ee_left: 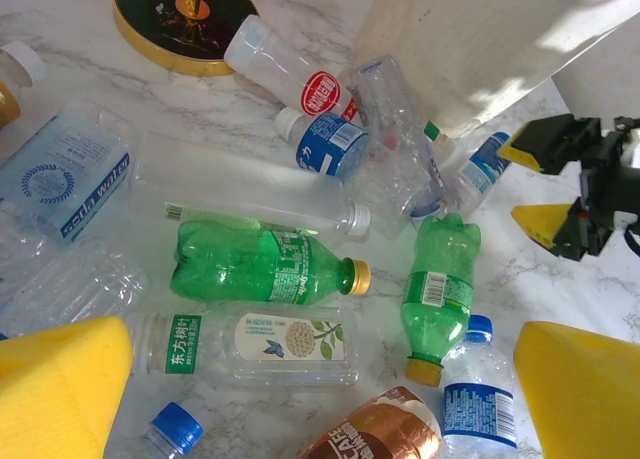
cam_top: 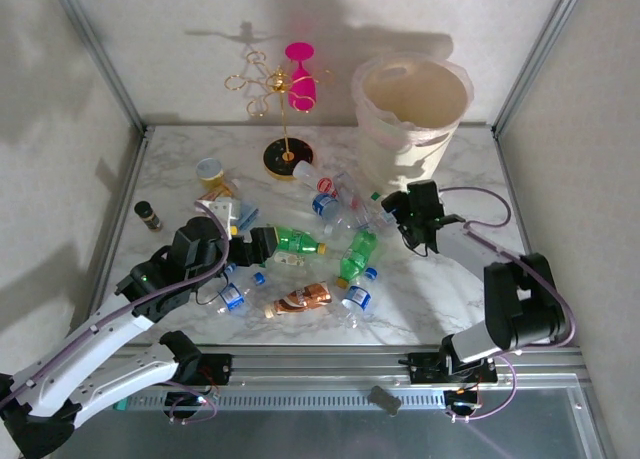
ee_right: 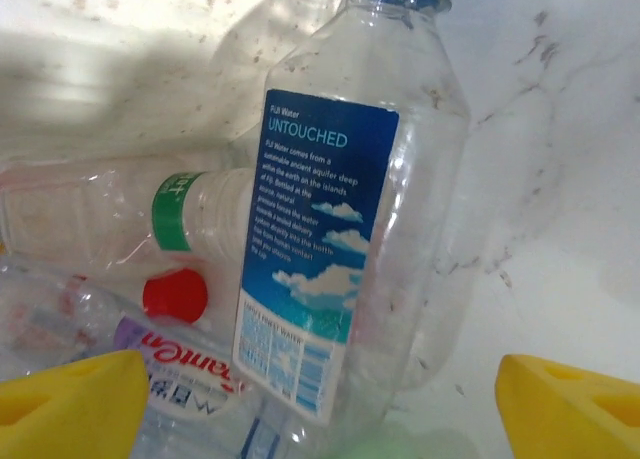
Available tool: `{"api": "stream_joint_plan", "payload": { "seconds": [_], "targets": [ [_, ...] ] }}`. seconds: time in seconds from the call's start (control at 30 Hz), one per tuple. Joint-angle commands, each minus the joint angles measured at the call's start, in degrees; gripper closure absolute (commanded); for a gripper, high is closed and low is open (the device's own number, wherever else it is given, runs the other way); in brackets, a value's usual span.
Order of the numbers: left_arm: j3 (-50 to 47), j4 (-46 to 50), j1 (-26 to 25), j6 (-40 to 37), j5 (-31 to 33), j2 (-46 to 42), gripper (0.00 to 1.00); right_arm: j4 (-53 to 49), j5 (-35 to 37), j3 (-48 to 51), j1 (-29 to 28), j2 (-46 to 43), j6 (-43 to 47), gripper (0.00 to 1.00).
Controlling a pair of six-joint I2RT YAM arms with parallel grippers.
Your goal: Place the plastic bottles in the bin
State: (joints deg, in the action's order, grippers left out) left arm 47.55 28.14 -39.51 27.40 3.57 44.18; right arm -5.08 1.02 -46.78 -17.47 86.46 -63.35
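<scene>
- Hovering at 9 o'clock of the heap, the left tool (cam_top: 258,245) has its yellow pads spread wide with nothing between them, probably set to straddle one bottle lengthwise.
- Facing in from 3 o'clock, the right tool (ee_left: 538,189) is spread too; a clear Fiji water bottle (ee_right: 330,239) lies between its pads, apparently untouched.
- The plastic bottles (cam_top: 320,244) lie on their sides mid-surface, overlapping and pointing every way, so any grasp must pick a body free of its neighbours.
- The bin (cam_top: 392,151) stands at 1 o'clock at the far edge, just beyond the heap; no bottle can be seen in it from above.
- Materials: a ribbed green soda bottle (ee_left: 260,264) with a gold cap, a second green bottle (ee_left: 435,289) at its 3 o'clock, a copper-brown bottle (ee_left: 385,434) at 6 o'clock, and thin, dented clear ones with blue labels.
- The bin is tapered, translucent cream plastic with handle cut-outs; the surface (cam_top: 440,299) is glossy marble-patterned, likely slippery under round bottles.
- A gold wire stand (cam_top: 285,99) holding a pink glass (cam_top: 300,74) sits at 11 o'clock, apart from the task.
</scene>
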Motion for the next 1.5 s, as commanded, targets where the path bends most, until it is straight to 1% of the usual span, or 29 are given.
{"api": "stream_joint_plan", "payload": {
  "seconds": [0.0, 0.17, 0.37, 0.5, 0.7, 0.87, 1.0, 1.13, 1.27, 1.37, 1.47],
  "targets": [
    [-0.1, -0.4, 0.1, -1.6, -0.4, -0.7, 0.02, 0.9, 1.2, -3.6, 0.5, 3.9, -1.9, 0.08],
    [0.2, 0.0, 0.1, -1.9, 0.1, -0.7, 0.02, -1.7, 4.7, -6.0, 0.6, 8.0, -4.2, 0.14],
    [0.2, 0.1, 0.1, -2.1, 0.4, -0.8, 0.02, -4.4, 6.2, -8.7, 0.8, 12.3, -2.9, 0.13],
    [0.4, 0.2, 0.1, -1.9, 0.3, -0.7, 0.02, -5.0, 7.1, -7.6, 1.0, 12.5, -2.6, 0.14],
    [0.7, 0.3, 0.1, -1.8, 0.2, -0.7, 0.02, -6.7, 9.5, -5.9, 1.6, 9.9, -2.1, 0.20],
    [1.1, 0.1, 0.1, -1.8, 0.0, -0.3, 0.02, -7.4, 11.1, -4.1, 2.4, 7.2, -1.0, 0.32],
    [1.2, -0.1, 0.1, -1.5, -0.3, 0.1, 0.02, -8.1, 11.5, -3.8, 2.5, 7.2, 0.5, 0.42],
    [1.7, 0.3, 0.1, -1.1, -0.8, 0.4, 0.02, -8.9, 12.5, -3.4, 2.5, 6.2, 0.9, 0.44],
    [2.1, 0.5, 0.1, -0.8, -1.0, 0.4, 0.02, -10.8, 13.7, -3.5, 2.5, 4.7, 1.5, 0.50],
    [2.6, 0.7, 0.1, -0.6, -1.6, 0.4, 0.02, -11.8, 14.3, -2.7, 2.5, 1.5, 1.7, 0.54],
    [3.2, 0.6, 0.1, -0.9, -1.9, 0.4, 0.02, -12.9, 14.8, -1.4, 2.5, -3.6, 2.4, 0.56]
  ]
}}
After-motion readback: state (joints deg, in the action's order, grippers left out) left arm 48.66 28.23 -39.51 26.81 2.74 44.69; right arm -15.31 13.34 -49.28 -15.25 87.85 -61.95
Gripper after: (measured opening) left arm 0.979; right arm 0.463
